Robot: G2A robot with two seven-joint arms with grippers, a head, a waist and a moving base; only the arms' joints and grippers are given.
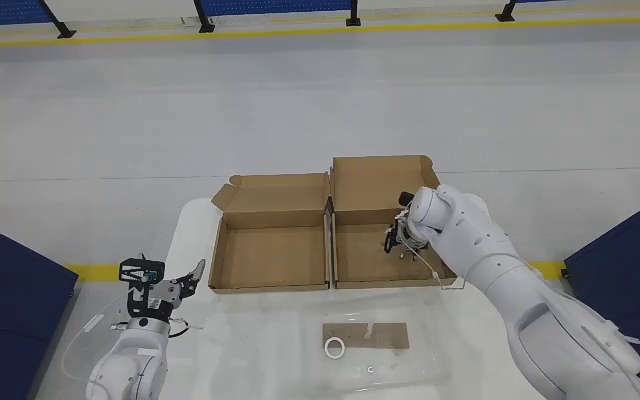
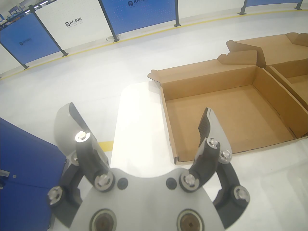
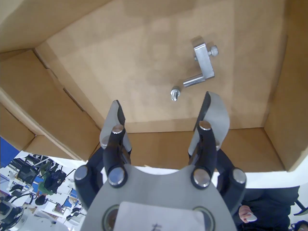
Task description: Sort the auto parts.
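Observation:
Two open cardboard boxes stand side by side on the white table: the left box [image 1: 270, 255] [image 2: 231, 111] and the right box [image 1: 365, 250] [image 3: 101, 56]. On the right box's floor lie a metal L-shaped bracket with a bolt [image 3: 203, 62] and a small loose bolt [image 3: 175, 93]. My right gripper [image 1: 397, 240] [image 3: 162, 104] hangs open just above that floor, near the loose bolt, holding nothing. My left gripper [image 1: 175, 285] [image 2: 142, 118] is open and empty over the table's left part, beside the left box's near corner. A white ring [image 1: 334, 347] lies in a clear tray [image 1: 440, 375].
A brown cardboard strip [image 1: 365, 335] lies in the clear tray at the table's front. Blue and white partition panels [image 2: 134, 3] stand on the floor behind the table. A blue panel [image 1: 30, 300] flanks the table's left side, another [image 1: 610, 270] the right.

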